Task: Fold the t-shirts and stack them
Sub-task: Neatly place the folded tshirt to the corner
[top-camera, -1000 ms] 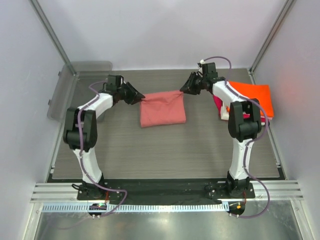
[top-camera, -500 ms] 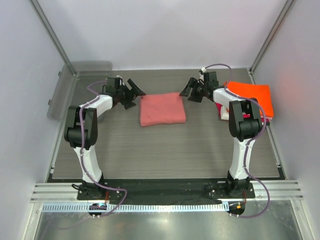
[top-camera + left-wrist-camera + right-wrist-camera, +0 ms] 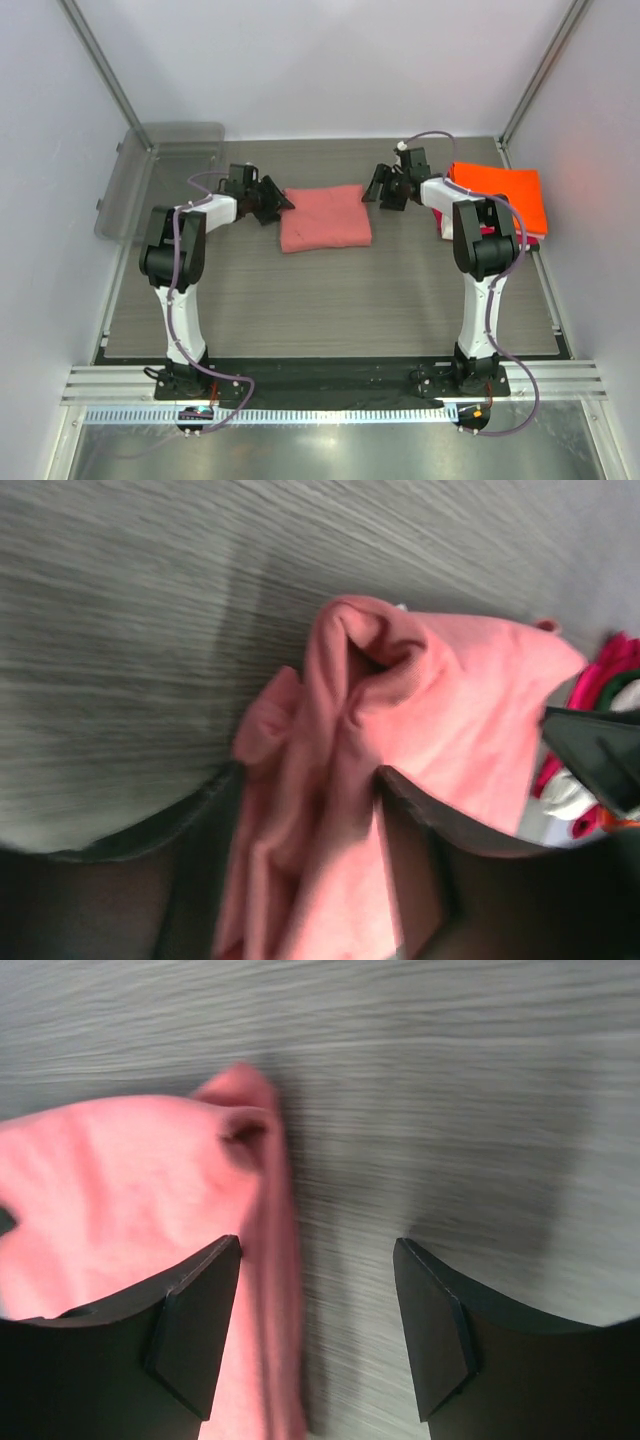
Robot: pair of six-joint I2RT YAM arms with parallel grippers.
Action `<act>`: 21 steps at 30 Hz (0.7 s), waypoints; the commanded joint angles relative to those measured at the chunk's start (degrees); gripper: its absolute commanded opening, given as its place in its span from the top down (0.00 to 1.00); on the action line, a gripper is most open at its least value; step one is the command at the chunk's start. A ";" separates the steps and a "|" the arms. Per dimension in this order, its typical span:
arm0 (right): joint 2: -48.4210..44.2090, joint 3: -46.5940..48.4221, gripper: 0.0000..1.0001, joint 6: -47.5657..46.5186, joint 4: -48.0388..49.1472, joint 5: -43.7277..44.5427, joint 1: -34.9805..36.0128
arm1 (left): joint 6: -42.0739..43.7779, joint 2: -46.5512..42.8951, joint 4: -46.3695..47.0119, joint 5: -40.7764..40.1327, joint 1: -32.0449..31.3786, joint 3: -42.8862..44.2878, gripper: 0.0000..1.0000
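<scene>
The salmon-pink t-shirt (image 3: 324, 217) is one plain colour but for a small dark mark near its front left. The orange t-shirt (image 3: 500, 192) is bright and plain too, with a magenta-red t-shirt (image 3: 612, 670) showing beside it. The bench (image 3: 330, 290) is grey with fine wood-grain streaks; the tray (image 3: 150, 160) is translucent smoky grey

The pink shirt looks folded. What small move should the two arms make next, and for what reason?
Probably close both grippers on the far corners of the salmon-pink shirt. It lies folded, the left gripper and right gripper stand open at its far corners, and cloth sits between the left one's jaws, so closing them can pinch it to straighten the fold. The orange shirt lies at the right.
</scene>
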 commanded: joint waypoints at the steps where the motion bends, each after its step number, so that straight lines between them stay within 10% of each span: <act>1: -6.66 0.77 0.32 -7.99 -6.85 16.55 1.17 | 1.61 1.72 0.65 -1.34 -0.42 1.59 0.47; 9: -6.25 2.88 0.32 -16.72 -20.22 51.20 4.42 | 1.26 3.22 6.01 -0.46 -0.86 -0.25 0.73; 21: 9.30 15.61 0.41 -14.70 -31.47 68.27 3.46 | 2.75 2.61 5.75 0.16 -0.60 0.01 0.89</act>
